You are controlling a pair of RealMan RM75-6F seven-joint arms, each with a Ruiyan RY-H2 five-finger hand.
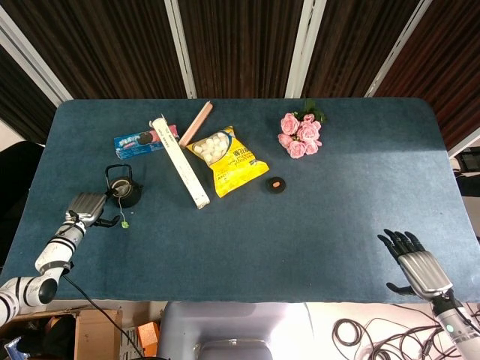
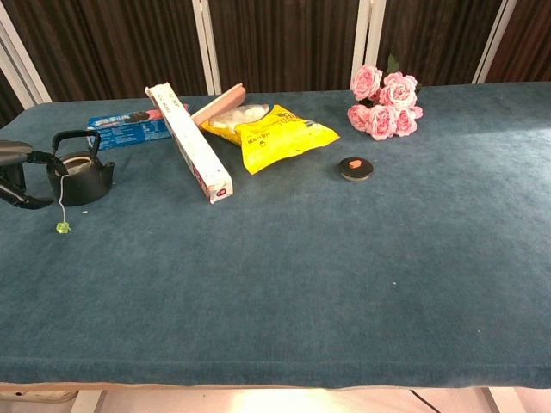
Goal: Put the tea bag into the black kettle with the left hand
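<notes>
The black kettle (image 1: 124,191) (image 2: 80,177) stands near the table's left edge without a lid. Something pale, the tea bag (image 2: 73,163), shows in its opening. A thin string (image 2: 60,200) runs from the opening down the kettle's front to a small green tag (image 1: 124,223) (image 2: 62,227) on the cloth. My left hand (image 1: 87,208) (image 2: 17,175) is just left of the kettle with its fingers apart. One fingertip reaches the opening and another points toward the string; I cannot tell whether it touches it. My right hand (image 1: 417,266) lies at the front right edge, fingers spread, holding nothing.
The kettle's lid (image 1: 277,184) (image 2: 355,167) lies mid-table. Right of the kettle lie a long white box (image 1: 181,162), a yellow snack bag (image 1: 227,160) and a pink stick (image 1: 196,124). A blue biscuit pack (image 1: 142,141) lies behind the kettle, and pink roses (image 1: 301,135) are at the back.
</notes>
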